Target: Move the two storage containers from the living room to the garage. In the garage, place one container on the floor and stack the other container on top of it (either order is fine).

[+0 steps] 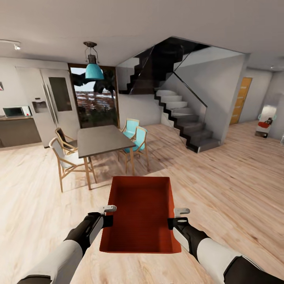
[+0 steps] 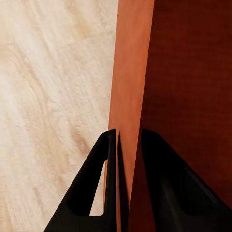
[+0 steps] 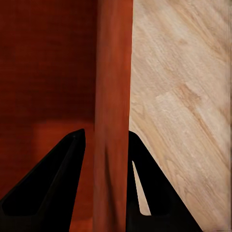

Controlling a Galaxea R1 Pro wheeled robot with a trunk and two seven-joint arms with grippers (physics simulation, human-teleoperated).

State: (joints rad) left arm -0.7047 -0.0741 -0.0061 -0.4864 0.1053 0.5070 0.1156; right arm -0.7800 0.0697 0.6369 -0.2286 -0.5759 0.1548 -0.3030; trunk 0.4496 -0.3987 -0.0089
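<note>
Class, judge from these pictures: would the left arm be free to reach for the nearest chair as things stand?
Probably not. The left gripper is clamped on the container's wall, sharing its load with the right gripper, and the chair stands well ahead across open floor.

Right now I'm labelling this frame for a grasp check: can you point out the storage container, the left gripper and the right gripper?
storage container [image 1: 140, 213]: head view, on its flat inner bottom.
left gripper [image 1: 107, 215]: head view, at its fingertips on the container's left wall.
right gripper [image 1: 176, 217]: head view, at its fingertips on the right wall.
</note>
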